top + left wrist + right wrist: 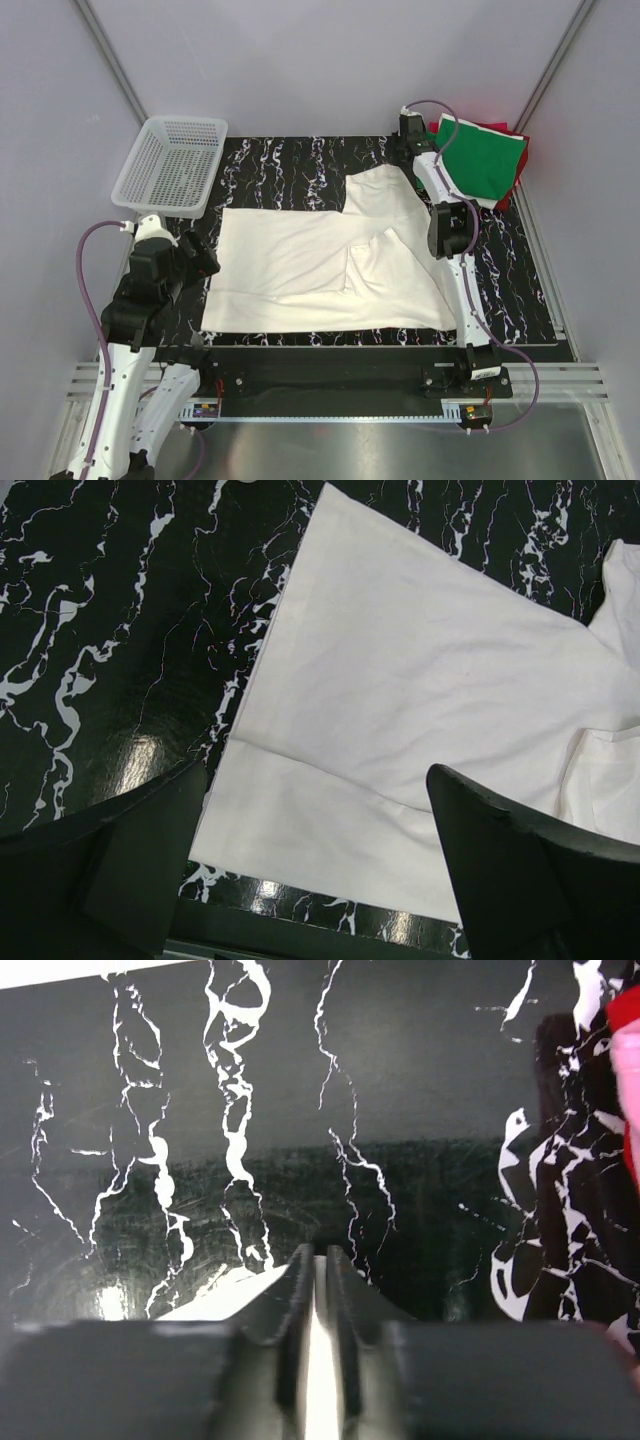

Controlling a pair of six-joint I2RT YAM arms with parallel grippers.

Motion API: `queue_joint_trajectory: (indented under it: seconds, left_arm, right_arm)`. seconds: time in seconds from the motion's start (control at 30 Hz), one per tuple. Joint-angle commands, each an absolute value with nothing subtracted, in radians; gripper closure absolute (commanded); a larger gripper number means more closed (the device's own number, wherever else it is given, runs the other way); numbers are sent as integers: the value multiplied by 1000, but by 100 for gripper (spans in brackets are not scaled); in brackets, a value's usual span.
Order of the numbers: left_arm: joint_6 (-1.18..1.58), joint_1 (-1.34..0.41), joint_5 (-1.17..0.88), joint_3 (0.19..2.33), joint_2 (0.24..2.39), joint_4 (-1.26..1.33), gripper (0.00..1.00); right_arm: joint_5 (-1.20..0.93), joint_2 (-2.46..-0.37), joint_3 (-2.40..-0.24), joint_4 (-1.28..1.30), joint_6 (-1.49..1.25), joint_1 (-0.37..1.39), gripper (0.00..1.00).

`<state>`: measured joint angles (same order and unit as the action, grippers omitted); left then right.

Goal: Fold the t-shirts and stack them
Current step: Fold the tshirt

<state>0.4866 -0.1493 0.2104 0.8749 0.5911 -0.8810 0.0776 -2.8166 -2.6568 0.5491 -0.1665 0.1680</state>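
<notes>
The spread t-shirt (300, 270) lies mid-table (280, 165), the basket (170, 165) behind-left of it, the stacked t-shirts (485, 160) behind-right.

The cream t-shirt (290, 270) is matt cloth, the marbled table (290, 170) glossy, the basket (186, 121) apparently plastic mesh.

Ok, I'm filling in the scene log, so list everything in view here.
white shirt: one, cream-white, spread flat mid-table
green shirt: one, green, far right corner, lying on the red one
red shirt: at least one, red, under the green shirt, mostly hidden
basket: one, white mesh, far left corner
table: one, black with white marbling
arms: two, white and black, bases at the near edge
left gripper: one, black, open, over the white shirt's left edge
right gripper: one, black, shut on white shirt at its far right end
</notes>
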Motion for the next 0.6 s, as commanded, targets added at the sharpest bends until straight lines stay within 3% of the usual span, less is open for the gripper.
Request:
queue_joint_trajectory:
  seconds: [0.0, 0.07, 0.27, 0.57]
  left_arm:
    - [480, -144, 229, 876, 589, -839, 1]
    - [479, -143, 230, 876, 589, -838, 1]
    - [480, -143, 233, 877, 603, -844, 1]
    - [473, -135, 256, 865, 643, -825, 1]
  right_arm:
    - [63, -2763, -2623, 545, -186, 167, 91]
    - [43, -2754, -2622, 548, -190, 167, 100]
    - [-54, -2646, -2585, 538, -190, 181, 100]
    - [-205, -2251, -2275, 545, -144, 216, 100]
